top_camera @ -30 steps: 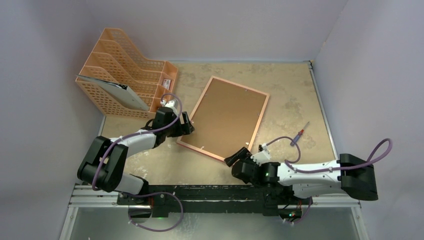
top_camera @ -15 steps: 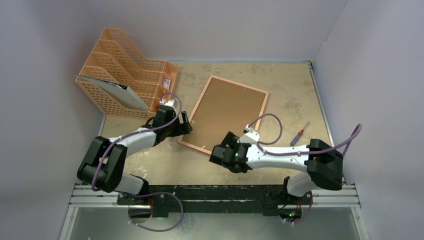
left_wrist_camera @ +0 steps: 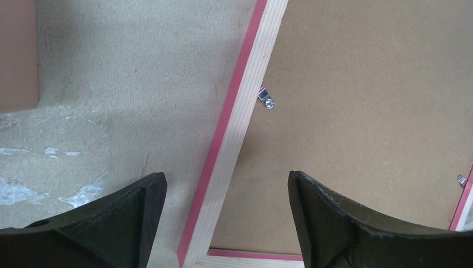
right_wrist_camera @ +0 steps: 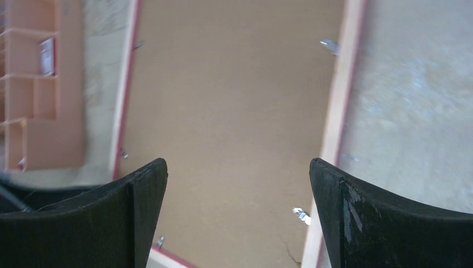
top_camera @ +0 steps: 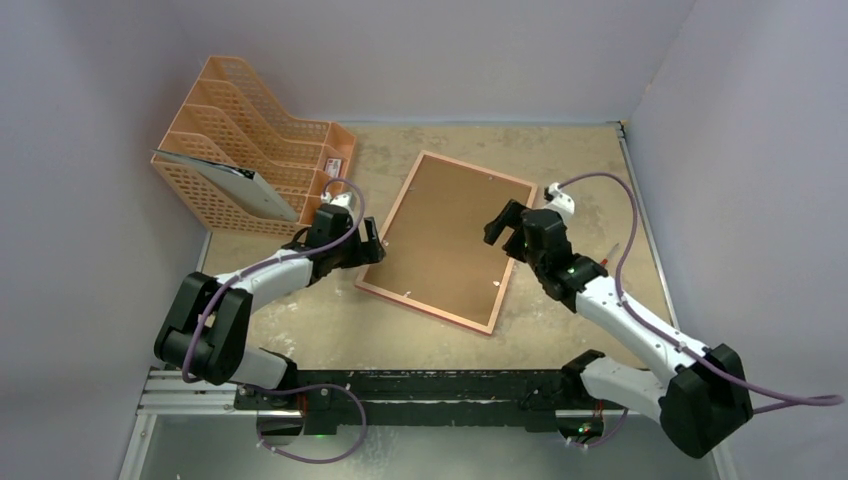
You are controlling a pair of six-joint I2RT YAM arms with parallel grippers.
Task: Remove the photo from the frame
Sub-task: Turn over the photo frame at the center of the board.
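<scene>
Two white-and-black arms reach out from the metal rail [top_camera: 430, 385] at the table's near edge. The left gripper [left_wrist_camera: 226, 187] has its blunt black fingers [left_wrist_camera: 128, 218] spread apart. It straddles the left rail of the frame [left_wrist_camera: 241, 111] close to its near corner, one finger over the table and the other over the board, gripping nothing. That rail shows pale ribbed wood edged with a thin pink-red stripe. The frame lies flat and face down at a slant, its matte brown fibreboard backing [top_camera: 450, 235] uppermost and pinned by small shiny metal clips [left_wrist_camera: 267, 101]; the photo cannot be seen. Farther on, the right gripper [right_wrist_camera: 237, 164] hangs over the board with its jaws wide and empty. The tabletop [top_camera: 585, 180] is beige, mottled and scuffed, with open room to the right of the frame as far as the lilac wall [top_camera: 740, 150]. At the far left stands an orange mesh file rack [top_camera: 262, 128], just beyond the left wrist, a grey folder [top_camera: 250, 190] leaning in its nearest slot.
</scene>
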